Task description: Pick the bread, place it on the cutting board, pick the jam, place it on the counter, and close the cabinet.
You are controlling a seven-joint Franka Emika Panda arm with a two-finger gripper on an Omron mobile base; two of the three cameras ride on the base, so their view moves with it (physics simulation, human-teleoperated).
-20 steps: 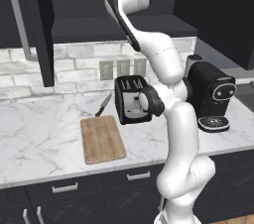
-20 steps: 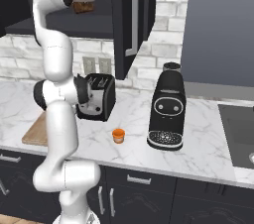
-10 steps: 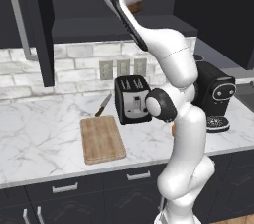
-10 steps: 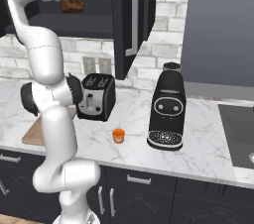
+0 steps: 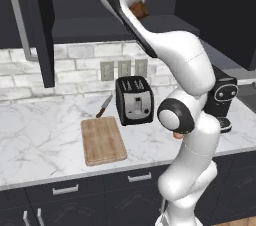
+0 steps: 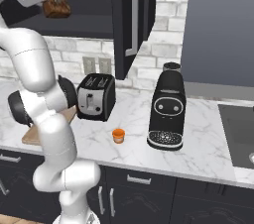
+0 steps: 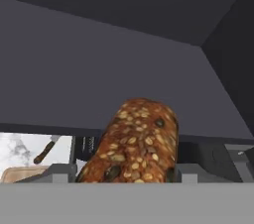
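Note:
My gripper (image 6: pixel 53 4) is raised high in front of the open cabinet (image 6: pixel 99 0) and is shut on the bread (image 6: pixel 56 8), a dark-brown seeded loaf. The bread (image 7: pixel 134 146) stands between the finger tips in the hand view, and the bread (image 5: pixel 140 9) peeks out under the hand in the left base view. Far below, the tan cutting board (image 5: pixel 102 140) lies flat on the white marble counter (image 5: pixel 40 140), left of the toaster. A small orange cup stands on the counter (image 6: pixel 198 143) between toaster and coffee machine.
A black toaster (image 5: pixel 134 101) stands right of the board, and a knife (image 5: pixel 104 106) lies behind it. The black coffee machine (image 6: pixel 167 106) stands further right. The cabinet door (image 5: pixel 42 25) hangs open with its silver handle (image 6: pixel 132 15) facing out. Dark drawers (image 5: pixel 65 190) run below the counter.
The hand has drawn back out of the cabinet with the bread in it, shifting left in the right base view. Nothing on the counter has moved.

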